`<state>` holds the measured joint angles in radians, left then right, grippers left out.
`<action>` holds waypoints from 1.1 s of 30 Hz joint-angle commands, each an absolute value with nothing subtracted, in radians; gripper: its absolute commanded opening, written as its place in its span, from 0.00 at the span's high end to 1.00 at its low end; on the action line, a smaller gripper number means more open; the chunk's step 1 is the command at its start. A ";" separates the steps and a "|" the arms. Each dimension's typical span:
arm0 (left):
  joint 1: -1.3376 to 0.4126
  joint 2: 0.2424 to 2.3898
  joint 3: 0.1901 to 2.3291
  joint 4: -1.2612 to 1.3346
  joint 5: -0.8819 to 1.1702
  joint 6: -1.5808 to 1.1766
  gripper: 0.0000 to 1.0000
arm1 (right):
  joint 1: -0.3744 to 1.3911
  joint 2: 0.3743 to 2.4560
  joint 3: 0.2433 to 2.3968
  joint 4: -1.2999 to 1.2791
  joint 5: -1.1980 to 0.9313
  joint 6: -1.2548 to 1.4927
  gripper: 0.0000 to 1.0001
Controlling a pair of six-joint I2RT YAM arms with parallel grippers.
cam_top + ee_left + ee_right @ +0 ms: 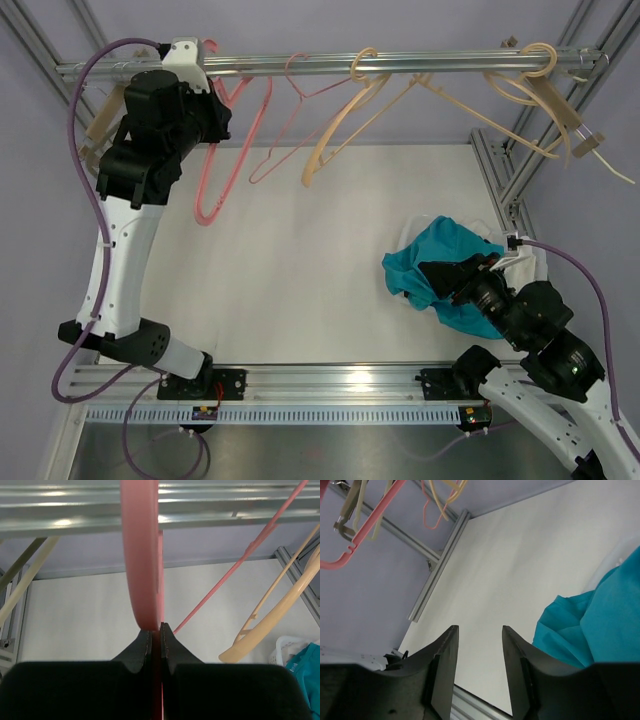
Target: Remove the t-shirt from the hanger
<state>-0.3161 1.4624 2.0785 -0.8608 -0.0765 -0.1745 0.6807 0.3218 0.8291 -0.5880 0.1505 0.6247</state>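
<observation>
The teal t-shirt [440,250] lies in a heap at the table's right, partly over a white basket [528,262], off any hanger. It also shows in the right wrist view [600,625] and the left wrist view [307,672]. My left gripper [156,627] is up at the rail, shut on a bare thick pink hanger [142,555]. In the top view that hanger [212,180] hangs down beside the left gripper [222,108]. My right gripper [479,630] is open and empty, above the left part of the shirt, well over the table [432,272].
A metal rail [420,62] crosses the back. A thin pink hanger [290,130] and several beige hangers [350,125] hang from it. Frame posts stand at the right [500,180]. The white tabletop [300,270] lies between the arms.
</observation>
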 commanded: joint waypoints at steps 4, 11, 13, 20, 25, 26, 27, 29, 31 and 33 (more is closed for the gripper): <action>-0.249 1.554 2.192 -0.793 0.064 -0.189 1.00 | 0.676 0.362 0.813 -0.499 0.005 0.578 0.43; -0.229 1.635 2.217 -0.776 0.077 -0.204 1.00 | 0.676 0.380 0.807 -0.483 -0.049 0.569 0.42; -0.229 1.653 2.215 -0.766 0.084 -0.206 1.00 | 0.676 0.388 0.802 -0.474 -0.052 0.569 0.42; -0.229 1.654 2.149 -0.733 0.084 -0.212 1.00 | 0.676 0.403 0.787 -0.449 -0.066 0.569 0.42; -0.229 1.597 2.062 -0.686 0.092 -0.218 1.00 | 0.676 0.416 0.778 -0.433 -0.069 0.572 0.41; -0.229 1.586 2.046 -0.675 0.094 -0.219 1.00 | 0.676 0.417 0.776 -0.430 -0.072 0.574 0.41; -0.229 1.566 2.016 -0.667 0.095 -0.219 1.00 | 0.676 0.420 0.775 -0.423 -0.075 0.575 0.42; -0.229 1.551 2.000 -0.655 0.095 -0.219 1.00 | 0.675 0.423 0.770 -0.416 -0.077 0.578 0.42; -0.229 1.540 1.988 -0.652 0.103 -0.216 1.00 | 0.675 0.420 0.769 -0.414 -0.078 0.583 0.42; -0.229 1.539 1.980 -0.653 0.103 -0.218 1.00 | 0.676 0.417 0.767 -0.416 -0.078 0.583 0.42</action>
<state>-0.2295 1.5776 1.9900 -0.7044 0.0731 -0.2108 0.6804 0.4175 0.7692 -0.4545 -0.0395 0.5980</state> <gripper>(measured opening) 0.054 0.582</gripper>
